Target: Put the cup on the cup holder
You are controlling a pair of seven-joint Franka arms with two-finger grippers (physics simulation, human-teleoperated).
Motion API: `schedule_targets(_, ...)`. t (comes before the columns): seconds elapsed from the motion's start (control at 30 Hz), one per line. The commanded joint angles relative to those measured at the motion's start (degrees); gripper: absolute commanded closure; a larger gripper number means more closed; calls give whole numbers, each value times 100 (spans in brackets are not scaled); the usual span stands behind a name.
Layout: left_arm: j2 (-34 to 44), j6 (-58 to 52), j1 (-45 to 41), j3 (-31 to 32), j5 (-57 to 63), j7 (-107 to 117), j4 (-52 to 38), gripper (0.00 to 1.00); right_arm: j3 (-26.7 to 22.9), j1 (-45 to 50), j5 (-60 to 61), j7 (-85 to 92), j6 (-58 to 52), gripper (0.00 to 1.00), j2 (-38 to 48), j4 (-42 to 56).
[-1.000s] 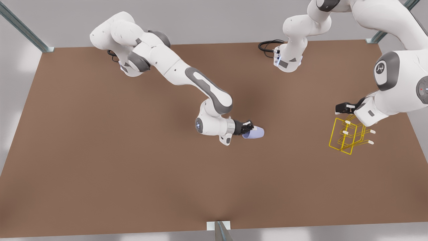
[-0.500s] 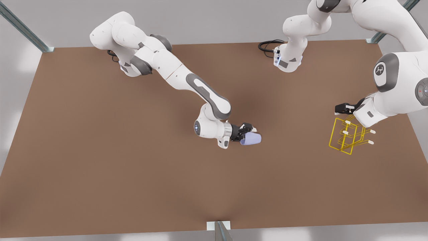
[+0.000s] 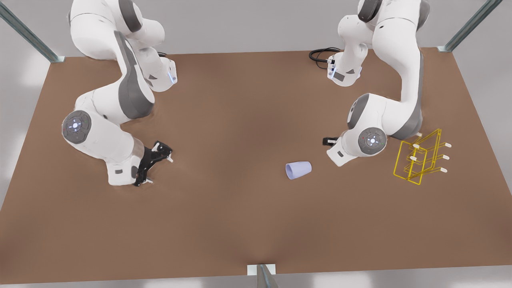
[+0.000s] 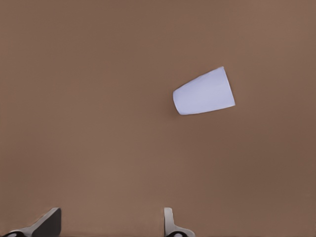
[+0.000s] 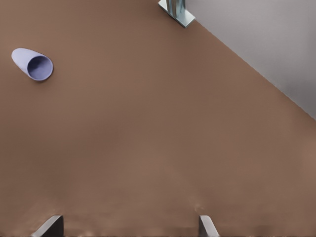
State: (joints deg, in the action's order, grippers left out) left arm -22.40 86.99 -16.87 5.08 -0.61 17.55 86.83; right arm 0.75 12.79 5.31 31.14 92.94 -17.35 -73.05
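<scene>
The lavender-blue cup [image 3: 298, 170] lies on its side on the brown table, mouth toward the front view's left, with nothing holding it. My left gripper [image 3: 329, 141] hovers just beyond it on the front view's right; in the left wrist view it is open [image 4: 109, 229] with the cup [image 4: 205, 92] ahead of it. The yellow wire cup holder [image 3: 418, 158] stands at the front view's right, behind that arm. My right gripper [image 3: 161, 170] is open at the front view's left, far from the cup. In the right wrist view it is open [image 5: 128, 229] and faces the distant cup's [image 5: 32, 64] mouth.
A black cable [image 3: 320, 54] coils by the arm base at the back. Metal frame posts stand at the table's corners, and one post [image 3: 262, 276] [image 5: 177, 10] at the middle of the near edge. Bare brown table [image 3: 224, 224] surrounds the cup.
The arm at the front view's left let go of the cup and drew back far to the left. The cup now lies free. The other arm moved from the holder toward the cup.
</scene>
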Motion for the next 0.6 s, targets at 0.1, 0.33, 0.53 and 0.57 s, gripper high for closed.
schedule_targets(0.1, -98, 4361, -229, 1, -167, 11005, 1389, 0, -4, -31, -1340, -2640, -1392, 0, 865, -939)
schedule_targets(0.33, -168, 5012, -414, -7, -1020, 13406, 2013, 0, -4, -198, -1208, -2657, -1410, 0, 548, -746)
schedule_targets(0.53, -185, 5029, -528, -7, -1020, 14654, 2075, 0, -4, -374, -1181, -2675, -1410, 0, 416, -746)
schedule_targets(0.57, -212, 5117, -519, -25, -1029, 14671, 2075, 0, -4, -383, -1173, -2675, -1410, 0, 416, -746)
